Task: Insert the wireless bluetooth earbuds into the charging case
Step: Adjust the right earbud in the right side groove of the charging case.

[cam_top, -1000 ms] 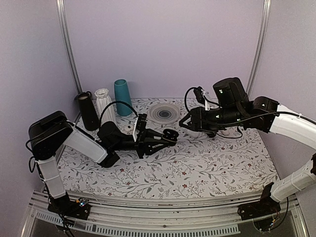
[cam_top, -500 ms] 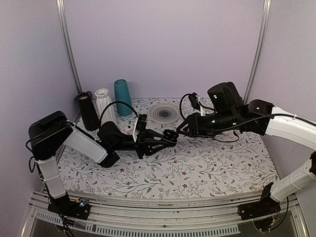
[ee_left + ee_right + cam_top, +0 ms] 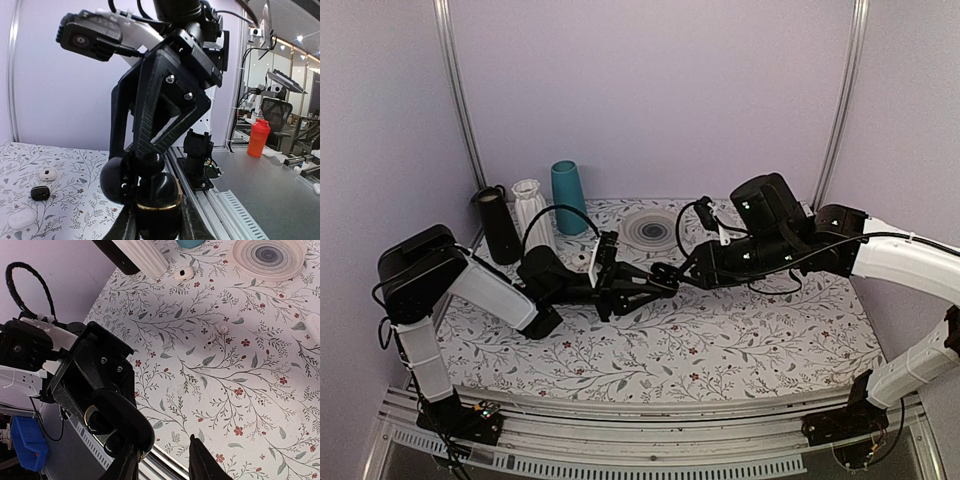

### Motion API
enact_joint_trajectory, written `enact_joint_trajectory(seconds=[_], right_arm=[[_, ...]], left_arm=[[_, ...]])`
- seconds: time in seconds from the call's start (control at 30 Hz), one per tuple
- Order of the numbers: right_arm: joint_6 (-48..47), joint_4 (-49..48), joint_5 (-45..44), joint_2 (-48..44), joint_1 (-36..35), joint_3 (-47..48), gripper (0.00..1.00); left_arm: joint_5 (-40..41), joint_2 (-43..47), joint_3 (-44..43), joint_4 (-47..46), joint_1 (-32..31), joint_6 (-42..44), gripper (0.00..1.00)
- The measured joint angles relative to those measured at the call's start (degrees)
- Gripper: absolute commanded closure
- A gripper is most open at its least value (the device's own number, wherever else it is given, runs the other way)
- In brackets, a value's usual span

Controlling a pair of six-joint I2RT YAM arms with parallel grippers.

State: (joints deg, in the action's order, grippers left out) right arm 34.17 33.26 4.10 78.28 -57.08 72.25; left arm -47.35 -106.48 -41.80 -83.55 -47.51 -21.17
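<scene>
Two arms meeting over the floral-clothed table [image 3: 720, 340], just on the near side of the ringed plate [image 3: 649, 229].

The left arm [image 3: 490, 290] lies low and nearly level, reaching from the left of the plate toward its near side. The left hand [image 3: 655, 277] is clamped on the charging case [image 3: 159, 197]. One finger presses each flank of the case body, and the case is held clear of the cloth. The lid [image 3: 117, 180] is swung open to one side, exposing a gold-coloured rim.

The right arm [image 3: 880, 255] comes in from the right of the plate, elbow raised and forearm sloping down. The right hand [image 3: 688, 270] tips toward the case mouth, its fingertips touching or just above the open case. In the right wrist view its fingers [image 3: 199, 460] stand apart with patterned cloth showing through the gap. Nothing can be made out between them.

The wireless bluetooth earbuds cannot be picked out with certainty in any view.

Three vases, black [image 3: 500, 225], white [image 3: 530, 208] and teal [image 3: 568, 185], stand left of the plate against the back wall.
</scene>
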Motion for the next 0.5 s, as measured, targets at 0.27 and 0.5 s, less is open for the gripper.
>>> enact_joint_trajectory(seconds=[0.27, 0.5], right_arm=[[-0.72, 1.7, -2.62, -0.07, -0.37, 0.0, 0.65], [4.46, 3.32, -4.5, -1.7, -0.5, 0.0, 0.68]], left_arm=[[0.28, 0.09, -0.28, 0.07, 0.02, 0.0, 1.0], [3.78, 0.63, -0.26, 2.49, -0.07, 3.96, 1.0]])
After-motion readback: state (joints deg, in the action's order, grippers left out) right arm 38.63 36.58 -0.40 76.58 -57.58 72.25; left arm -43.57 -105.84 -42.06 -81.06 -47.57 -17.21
